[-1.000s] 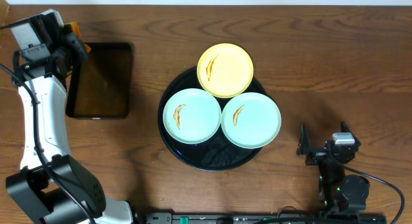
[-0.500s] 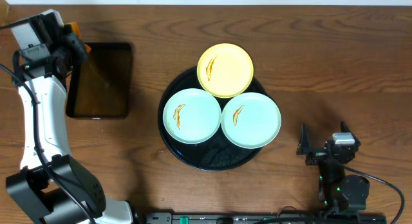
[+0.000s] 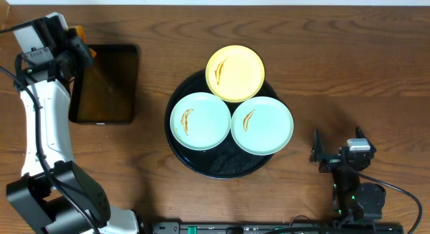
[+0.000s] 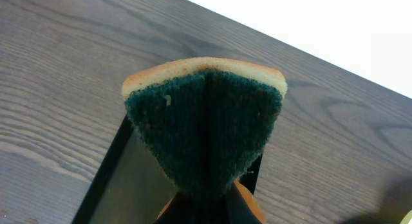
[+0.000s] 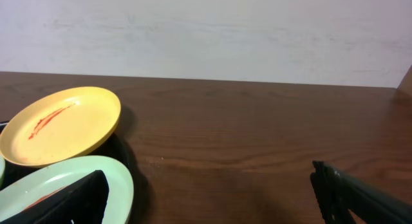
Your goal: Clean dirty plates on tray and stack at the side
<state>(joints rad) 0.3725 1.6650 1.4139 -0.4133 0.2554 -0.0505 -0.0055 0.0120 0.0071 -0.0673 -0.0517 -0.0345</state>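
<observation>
sponge, green scouring face outward and tan backing along its top edge, was folded and pinched from below in the left hand, whose jaws were clamped tight on it. that hand hung at the upper left of the overhead frame, by the upper left corner of a rectangular black tray lying on the wooden tabletop. the round black tray sat near the centre of the frame, glossy inside its raised rim. on it lay a yellow plate at the top, overhanging the tray's upper rim, and below it, side by side, the left mint plate and the right mint plate, rims touching or nearly so. all three bore an orange-brown streak. the right hand rested at the lower right, well apart from the round tray, its jaws spread wide and holding nothing.
</observation>
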